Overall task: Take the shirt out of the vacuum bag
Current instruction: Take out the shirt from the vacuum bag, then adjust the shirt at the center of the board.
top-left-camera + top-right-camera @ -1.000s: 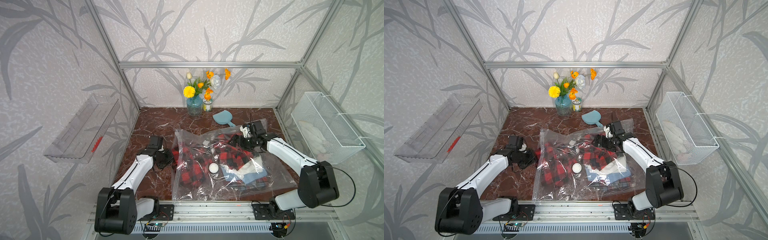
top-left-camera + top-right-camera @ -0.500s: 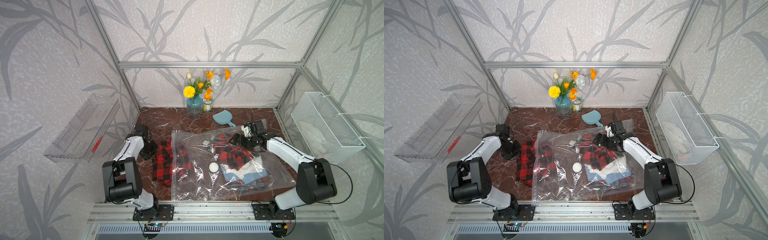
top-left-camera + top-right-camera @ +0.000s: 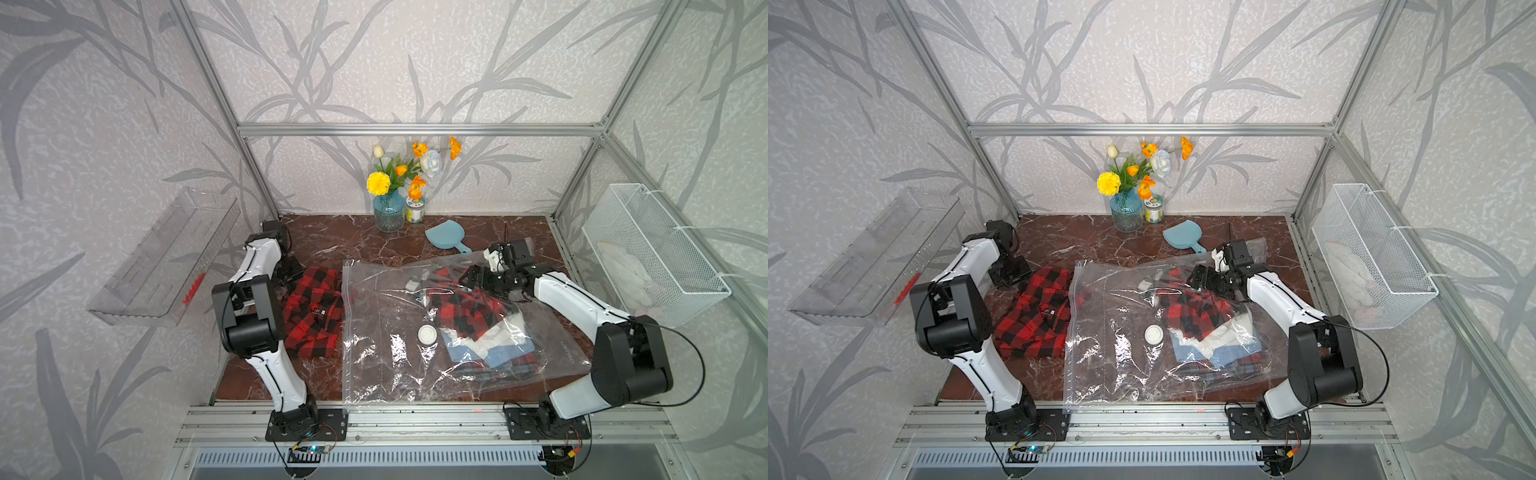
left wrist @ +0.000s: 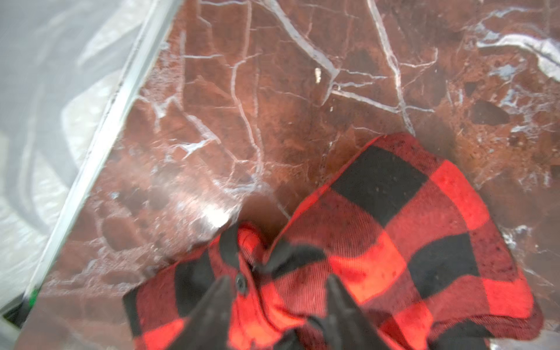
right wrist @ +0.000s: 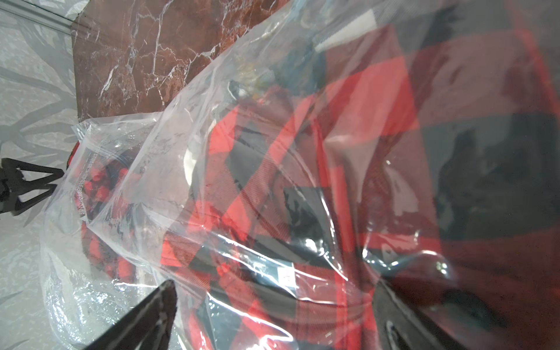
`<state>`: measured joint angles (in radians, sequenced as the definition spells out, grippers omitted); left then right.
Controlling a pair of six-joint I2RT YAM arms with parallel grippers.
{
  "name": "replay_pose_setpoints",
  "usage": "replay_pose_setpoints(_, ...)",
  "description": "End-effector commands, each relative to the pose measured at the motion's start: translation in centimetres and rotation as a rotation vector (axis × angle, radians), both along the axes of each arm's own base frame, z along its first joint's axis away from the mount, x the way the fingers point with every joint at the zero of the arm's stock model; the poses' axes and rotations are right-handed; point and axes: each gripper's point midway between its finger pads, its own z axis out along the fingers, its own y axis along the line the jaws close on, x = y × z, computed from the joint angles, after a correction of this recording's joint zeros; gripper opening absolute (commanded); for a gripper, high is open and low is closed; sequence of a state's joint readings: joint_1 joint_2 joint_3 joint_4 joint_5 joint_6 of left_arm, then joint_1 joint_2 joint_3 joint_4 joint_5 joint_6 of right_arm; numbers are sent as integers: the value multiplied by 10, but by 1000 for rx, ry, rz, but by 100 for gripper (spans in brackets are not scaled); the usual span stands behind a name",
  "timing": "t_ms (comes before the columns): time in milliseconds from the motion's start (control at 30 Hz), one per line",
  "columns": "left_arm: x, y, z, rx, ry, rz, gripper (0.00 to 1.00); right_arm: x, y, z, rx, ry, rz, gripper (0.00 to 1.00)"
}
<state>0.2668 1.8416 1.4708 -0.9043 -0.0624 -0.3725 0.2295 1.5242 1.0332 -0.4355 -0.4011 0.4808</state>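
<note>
The shirt, red and black plaid, lies crumpled on the table on the robot's left side, outside the vacuum bag. Its near edge runs right along the bag's open side; whether a corner lies inside the mouth cannot be told. A small dark label shows on its upper face.

The left claw sits at the shirt's far corner. In the left wrist view the claw is released: its two black fingers stand apart above the collar and a button of the shirt, gripping nothing.

The bag lies flat and crinkled in the middle of the table, its round white valve cap facing up. Inside it lie a second plaid garment and some blue and white clothes, bunched toward the robot's right.

The right claw rests on the bag's far right part. In the right wrist view the claw is spread wide and clamps nothing; one finger shows clearly in front of the film of the bag, the other only dimly through it.

At the back of the table stand a blue vase of flowers and a small jar, with a blue dustpan near them. A wire basket hangs on the right wall, a clear tray on the left.
</note>
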Motion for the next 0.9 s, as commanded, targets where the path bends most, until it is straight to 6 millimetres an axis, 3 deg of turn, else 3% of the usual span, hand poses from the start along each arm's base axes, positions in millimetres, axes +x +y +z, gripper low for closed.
replay_pose_setpoints(0,-31,-6,39,50,-48,18,95,2,-8,8,-41,-16,-5,100)
replay_pose_setpoints(100,-47,-33,58,-12,-148,-38,97,0,-8,19,-42,-36,16,100)
replay_pose_setpoints(200,-66,-64,57,-49,-148,-106,95,-5,-6,32,-29,-57,35,100)
replay_pose_setpoints(333,-84,-102,33,-94,-93,-183,80,-18,4,46,-15,-83,69,100)
replay_pose_setpoints(467,-89,-134,-7,-157,-1,-237,61,-36,23,57,-6,-106,124,100)
replay_pose_setpoints(567,-89,-137,-30,-156,48,-230,50,-48,34,64,-10,-121,155,100)
replay_pose_setpoints(733,-78,-130,-63,-145,113,-204,49,-60,44,78,2,-149,189,100)
replay_pose_setpoints(867,-61,-118,-81,-126,158,-160,48,-65,40,83,-5,-164,185,100)
